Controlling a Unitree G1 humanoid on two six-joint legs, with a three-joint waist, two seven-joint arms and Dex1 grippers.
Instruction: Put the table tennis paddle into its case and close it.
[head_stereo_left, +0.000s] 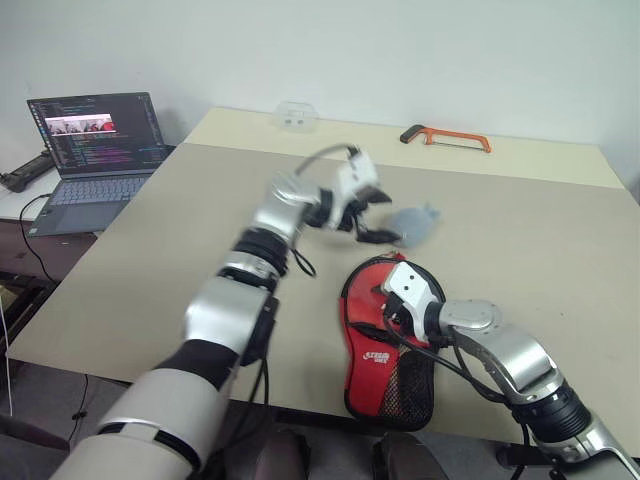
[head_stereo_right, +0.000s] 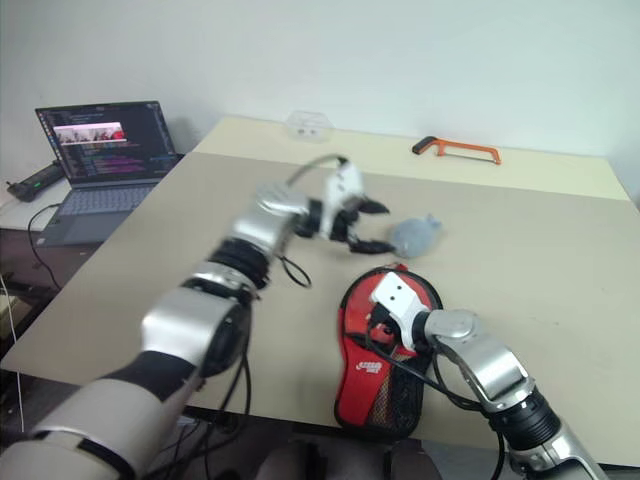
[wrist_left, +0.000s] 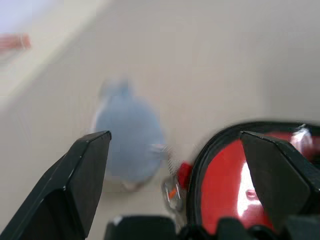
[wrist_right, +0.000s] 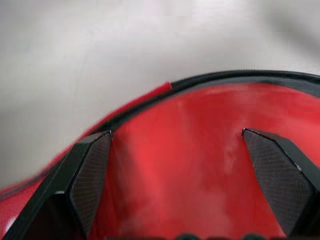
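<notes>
Both claws released over the red case on the bench

The case lies flat near the bench's front edge, red side up, its grey plush charm just past the rounded end. The left claw hangs spread wide above the bench beside the charm, holding nothing. The right claw sits spread over the case's red surface, gripping nothing. The paddle itself I cannot make out.

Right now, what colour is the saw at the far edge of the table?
Orange with a black handle; the hacksaw shows best in the left eye view.
</notes>
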